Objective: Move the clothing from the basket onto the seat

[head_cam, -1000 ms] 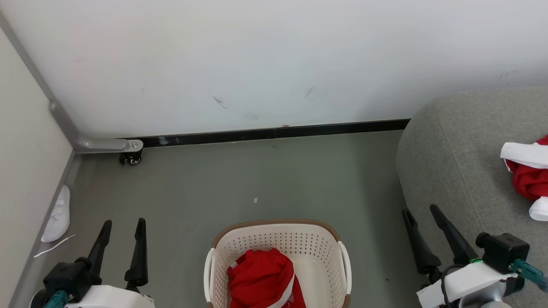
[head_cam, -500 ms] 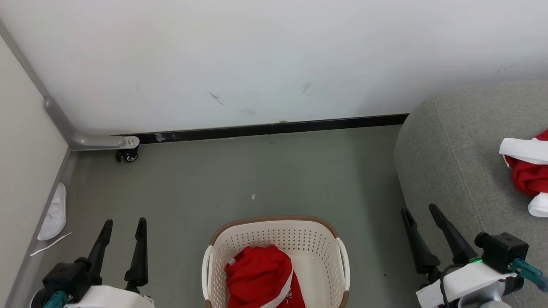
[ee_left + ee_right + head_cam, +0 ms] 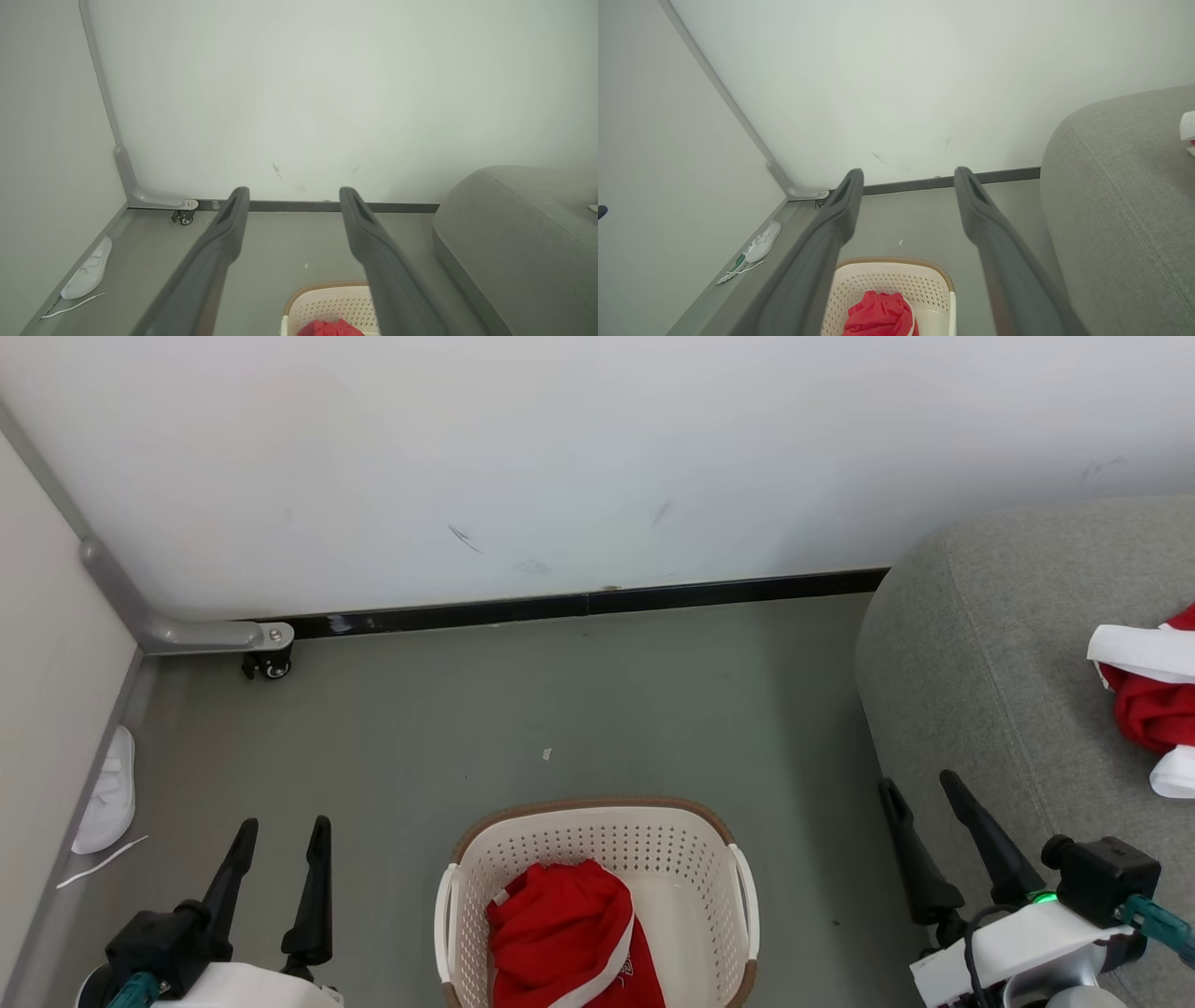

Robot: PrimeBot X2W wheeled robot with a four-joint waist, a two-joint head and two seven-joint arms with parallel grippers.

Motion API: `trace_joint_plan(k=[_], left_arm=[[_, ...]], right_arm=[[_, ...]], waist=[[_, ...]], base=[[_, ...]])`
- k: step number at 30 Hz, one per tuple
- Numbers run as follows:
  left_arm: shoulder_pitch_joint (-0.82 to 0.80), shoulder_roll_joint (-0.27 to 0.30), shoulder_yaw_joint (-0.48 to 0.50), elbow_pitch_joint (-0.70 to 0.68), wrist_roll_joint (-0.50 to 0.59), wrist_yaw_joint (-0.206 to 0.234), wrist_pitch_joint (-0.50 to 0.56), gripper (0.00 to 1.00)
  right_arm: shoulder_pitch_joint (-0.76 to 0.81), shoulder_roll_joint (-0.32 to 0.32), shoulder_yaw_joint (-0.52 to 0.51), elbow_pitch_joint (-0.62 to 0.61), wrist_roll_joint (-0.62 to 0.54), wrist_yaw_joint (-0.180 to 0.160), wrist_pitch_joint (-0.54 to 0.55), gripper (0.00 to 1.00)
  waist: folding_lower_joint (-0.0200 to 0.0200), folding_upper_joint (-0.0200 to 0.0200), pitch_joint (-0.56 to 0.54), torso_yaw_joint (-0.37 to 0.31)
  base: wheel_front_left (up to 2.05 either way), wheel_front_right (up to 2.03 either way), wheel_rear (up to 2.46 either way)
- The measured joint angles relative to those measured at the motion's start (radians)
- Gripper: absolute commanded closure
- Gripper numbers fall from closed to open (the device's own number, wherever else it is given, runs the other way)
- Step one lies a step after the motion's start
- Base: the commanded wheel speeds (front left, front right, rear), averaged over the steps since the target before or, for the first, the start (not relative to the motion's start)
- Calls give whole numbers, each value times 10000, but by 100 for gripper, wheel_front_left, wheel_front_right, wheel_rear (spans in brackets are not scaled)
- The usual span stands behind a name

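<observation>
My left gripper [image 3: 285, 823] sits at the lower left, its 2 fingers spread apart and holding nothing. My right gripper [image 3: 917, 780] sits at the lower right, spread the same way and empty, just beside the edge of the seat [image 3: 990, 663]. The basket [image 3: 597, 805] stands on the grey floor [image 3: 653, 709] between them, with 1 heap of red clothing [image 3: 555, 933] inside. Another red-and-white garment [image 3: 1144, 714] lies on the seat. A white slipper [image 3: 105, 793] lies by the left wall [image 3: 47, 644].
</observation>
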Motion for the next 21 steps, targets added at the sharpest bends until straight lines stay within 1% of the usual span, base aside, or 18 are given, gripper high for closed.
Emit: trace_joint_plan(k=[12, 21], left_arm=[[-31, -35, -73, 58, 142, -261, 0, 0], [-306, -8, -320, 140, 278, -433, 0, 0]], right_arm=[[-399, 6, -151, -111, -19, 0, 0, 0], [-540, 40, -182, -244, -86, 0, 0, 0]], waist=[[0, 0, 401, -90], [0, 0, 892, -219]], base=[[0, 0, 0], [0, 0, 0]])
